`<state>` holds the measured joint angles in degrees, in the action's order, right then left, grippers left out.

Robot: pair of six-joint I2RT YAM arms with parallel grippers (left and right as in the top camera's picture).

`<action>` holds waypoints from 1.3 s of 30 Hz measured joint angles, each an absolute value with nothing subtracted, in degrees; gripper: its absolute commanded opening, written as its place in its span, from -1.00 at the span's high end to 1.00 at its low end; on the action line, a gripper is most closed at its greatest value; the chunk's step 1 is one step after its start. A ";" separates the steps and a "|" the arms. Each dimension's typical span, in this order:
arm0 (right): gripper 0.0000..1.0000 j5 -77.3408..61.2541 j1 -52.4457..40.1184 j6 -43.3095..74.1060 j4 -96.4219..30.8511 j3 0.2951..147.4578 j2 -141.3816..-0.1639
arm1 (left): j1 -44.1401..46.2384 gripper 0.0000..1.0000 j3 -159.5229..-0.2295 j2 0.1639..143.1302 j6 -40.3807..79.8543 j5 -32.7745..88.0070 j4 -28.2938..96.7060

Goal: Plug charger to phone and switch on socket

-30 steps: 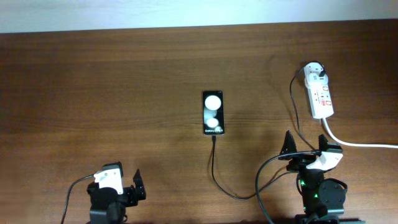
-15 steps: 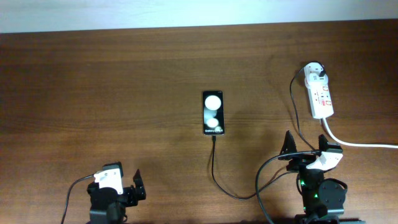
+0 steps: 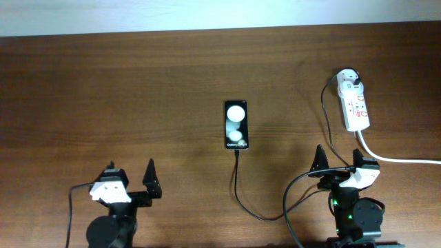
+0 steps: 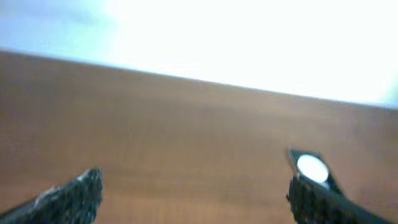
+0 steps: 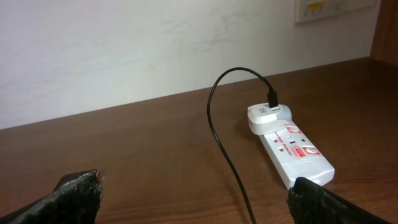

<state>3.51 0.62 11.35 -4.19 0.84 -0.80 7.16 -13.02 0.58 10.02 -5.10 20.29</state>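
The phone [image 3: 236,125] lies flat near the middle of the brown wooden surface [image 3: 103,89], screen up with two bright spots reflected in it and its small white lettering at the end nearer the arms. The charger [image 3: 236,182] meets that near short edge with its thin black cable, which runs toward the arms, curves across to the right claw [image 3: 337,157], and climbs to the socket [image 3: 355,105] at the far right. Its white plug adapter [image 5: 268,117] sits in the socket's far end, the cable arching up out of it. The socket's face shows red markings (whether its switch is on cannot be made out), and a thick white cord [image 3: 400,160] leaves its near end toward the right edge. The right claw stands spread wide and holding nothing, just short of the socket, which lies between its fingers in the wrist view. The left claw [image 3: 131,172] is likewise spread and bare, well apart from the phone, raised well above the surface at the near left; its blurred wrist view catches the phone [image 4: 311,168] beside the right finger.
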 measured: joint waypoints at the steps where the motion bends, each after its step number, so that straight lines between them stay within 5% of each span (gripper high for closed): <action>1: -0.97 3.51 0.62 11.33 -4.19 0.84 -0.80 | 7.16 -0.98 -13.02 0.58 10.02 -5.06 20.18; 9: -0.97 3.51 0.62 11.38 -4.19 0.84 -0.80 | 4.86 -0.98 -4.62 0.58 1.41 0.51 1.43; 20: -0.97 3.51 0.62 11.35 -4.19 0.84 -0.80 | 3.88 -0.98 -0.84 0.58 -9.02 2.44 4.47; 39: -0.98 3.51 0.62 11.38 -4.19 0.84 -0.80 | 3.88 -0.98 -0.84 0.58 -9.21 2.39 4.47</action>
<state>3.51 0.62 11.38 -4.19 0.84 -0.80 3.88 -0.84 0.58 -9.21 2.39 4.47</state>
